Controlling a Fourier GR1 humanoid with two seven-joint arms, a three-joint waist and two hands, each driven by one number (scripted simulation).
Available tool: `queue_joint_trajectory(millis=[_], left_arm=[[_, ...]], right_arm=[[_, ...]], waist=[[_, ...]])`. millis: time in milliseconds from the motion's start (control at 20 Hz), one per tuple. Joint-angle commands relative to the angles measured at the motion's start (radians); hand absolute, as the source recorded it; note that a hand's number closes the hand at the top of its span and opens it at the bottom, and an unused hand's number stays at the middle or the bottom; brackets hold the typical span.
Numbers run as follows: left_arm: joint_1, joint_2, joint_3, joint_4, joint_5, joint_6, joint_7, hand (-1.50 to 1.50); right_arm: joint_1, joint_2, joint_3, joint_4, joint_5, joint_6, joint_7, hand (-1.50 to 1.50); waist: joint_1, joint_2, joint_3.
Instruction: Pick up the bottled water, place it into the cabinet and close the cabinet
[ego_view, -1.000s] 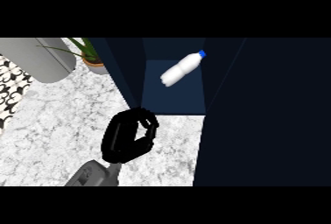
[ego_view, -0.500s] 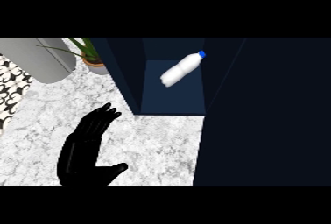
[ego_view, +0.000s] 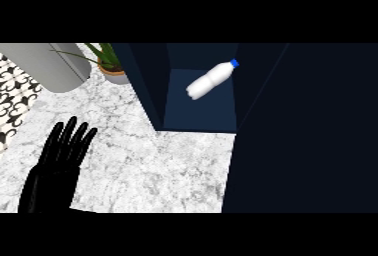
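So the water bottle is already lying tilted inside the open cabinet, and the left hand has uncurled and pulled back over the marble tabletop, fingers straight and empty, leaving just the door to close.

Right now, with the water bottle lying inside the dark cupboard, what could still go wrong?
The white plastic water bottle with the blue cap lies tilted inside the dark blue cabinet, so it might roll toward the open front when the door moves. The cabinet's dark door stands open at the right, and only the black left hand shows, open, far off on the white marble counter. Reaching across, it could brush the potted green plant.
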Motion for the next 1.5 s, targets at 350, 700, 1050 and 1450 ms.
queue_joint_trajectory(millis=[350, 700, 1050, 1450], left_arm=[[0.117, 0.127, 0.115, -0.061, 0.096, -0.130, 0.006, -1.50], [0.146, 0.162, 0.132, -0.076, 0.106, -0.201, 0.000, -1.50], [0.155, 0.200, 0.179, -0.071, 0.156, -0.259, 0.010, -1.50], [0.138, 0.232, 0.196, -0.062, 0.159, -0.300, 0.020, -1.50]], right_arm=[[-0.113, 0.032, 0.249, -0.101, 0.059, -0.024, 0.161, 1.50], [-0.186, 0.066, 0.266, -0.055, -0.016, -0.024, 0.163, 1.50], [-0.255, 0.066, 0.239, -0.037, -0.055, -0.023, 0.234, 1.50], [-0.386, 0.032, 0.165, -0.011, -0.049, 0.022, 0.297, 1.50]], waist=[[0.051, 0.014, -0.004], [0.104, 0.029, -0.004], [0.139, 0.042, -0.008], [0.190, 0.057, -0.013]])
